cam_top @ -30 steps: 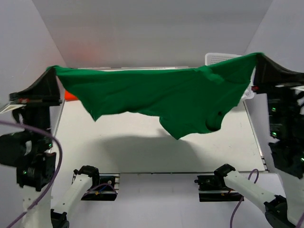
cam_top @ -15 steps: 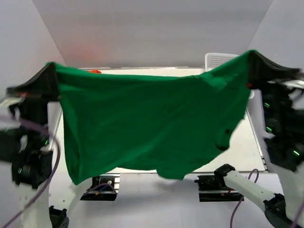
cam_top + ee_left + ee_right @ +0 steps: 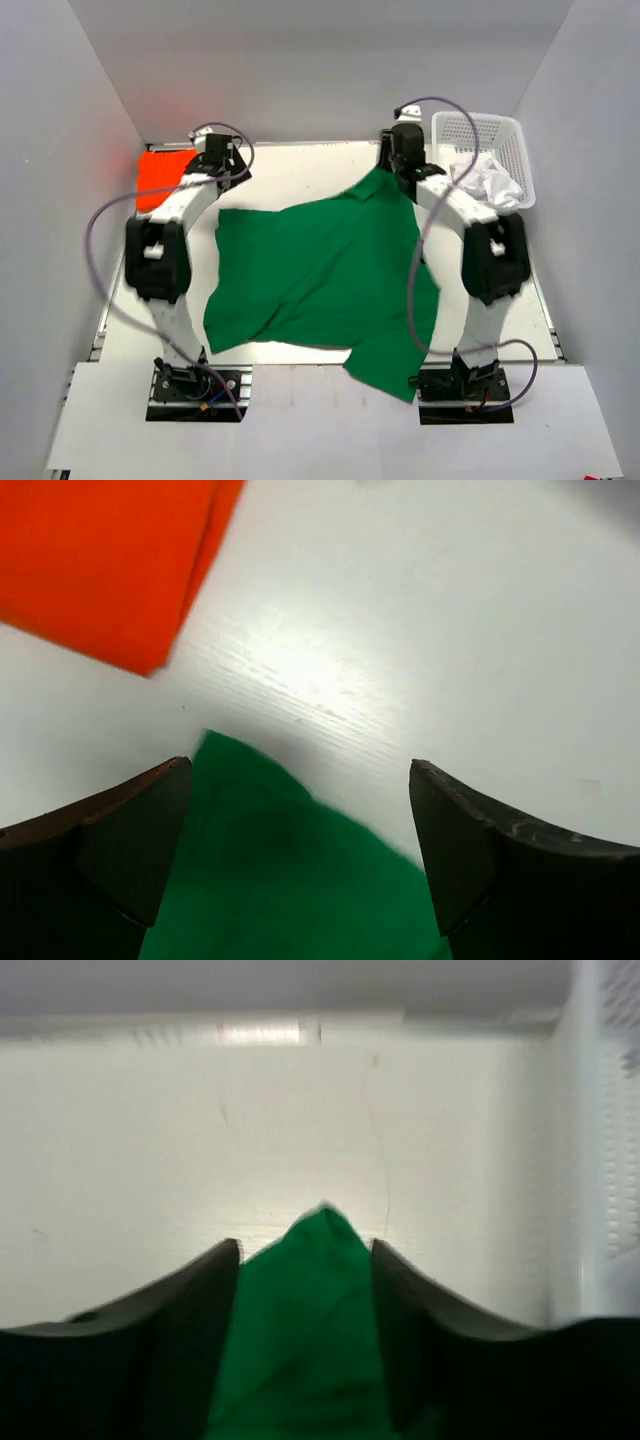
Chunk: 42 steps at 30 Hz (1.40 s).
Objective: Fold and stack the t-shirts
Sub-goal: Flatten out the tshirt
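The green t-shirt (image 3: 320,270) lies spread on the table, its collar toward the right side and one lower corner hanging over the near edge. My left gripper (image 3: 222,178) is open at the shirt's far left corner; in the left wrist view the wide-apart gripper (image 3: 300,768) has that green corner (image 3: 270,880) lying loose between the fingers. The orange-red t-shirt (image 3: 160,172) (image 3: 100,560) lies folded at the far left. My right gripper (image 3: 393,162) (image 3: 305,1245) is open at the far right, a peak of green cloth (image 3: 305,1340) standing between its fingers.
A white mesh basket (image 3: 478,118) (image 3: 605,1110) stands at the far right with white crumpled cloth (image 3: 490,185) in it, close beside my right arm. The white back wall is just beyond both grippers.
The green shirt hung stretched in the air between both shut grippers. It now lies on the table, both arms have reached to the far side, and both grippers have opened.
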{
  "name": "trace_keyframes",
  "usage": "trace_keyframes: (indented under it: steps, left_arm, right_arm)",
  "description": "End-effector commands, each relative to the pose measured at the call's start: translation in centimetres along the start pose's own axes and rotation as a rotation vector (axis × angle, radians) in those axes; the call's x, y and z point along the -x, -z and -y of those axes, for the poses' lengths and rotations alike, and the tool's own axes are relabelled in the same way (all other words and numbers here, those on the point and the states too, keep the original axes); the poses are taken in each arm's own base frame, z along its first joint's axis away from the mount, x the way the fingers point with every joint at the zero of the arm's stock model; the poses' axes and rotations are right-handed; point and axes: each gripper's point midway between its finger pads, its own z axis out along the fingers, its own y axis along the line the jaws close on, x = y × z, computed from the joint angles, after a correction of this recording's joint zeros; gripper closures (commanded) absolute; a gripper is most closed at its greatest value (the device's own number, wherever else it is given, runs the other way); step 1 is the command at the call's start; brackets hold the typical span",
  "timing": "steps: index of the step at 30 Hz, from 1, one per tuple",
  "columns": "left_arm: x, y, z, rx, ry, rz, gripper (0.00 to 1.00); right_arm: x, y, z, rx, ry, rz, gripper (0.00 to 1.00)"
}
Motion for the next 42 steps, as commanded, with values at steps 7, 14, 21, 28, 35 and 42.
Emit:
trace_keyframes:
  steps: [7, 14, 21, 28, 35, 42]
  left_arm:
    - [0.5, -0.3, -0.3, -0.021, 0.021, -0.039, 0.0]
    - [-2.7, 3.9, -1.1, -0.099, -0.012, -0.082, 0.0]
    - [-11.1, 7.0, 0.4, -0.371, -0.017, -0.279, 0.0]
    - [-14.7, 6.6, -0.3, -0.363, -0.001, -0.354, 0.0]
    - [-15.7, 4.8, -3.3, -0.173, -0.013, -0.376, 0.0]
    - [-12.6, 3.7, -5.5, -0.022, 0.034, -0.26, 0.0]
  right_arm:
    - [-2.6, -1.3, -3.2, 0.203, -0.038, -0.128, 0.1]
    - [-3.3, 4.4, -3.9, 0.314, -0.104, -0.14, 0.1]
    - [-11.0, 9.6, -2.6, 0.326, -0.156, -0.299, 0.1]
    - [-16.5, 11.0, -1.1, 0.257, -0.215, -0.401, 0.1]
    - [-20.7, 9.7, -1.2, 0.223, -0.245, -0.51, 0.1]
    - [-22.9, 8.0, 0.6, 0.108, -0.228, -0.555, 0.1]
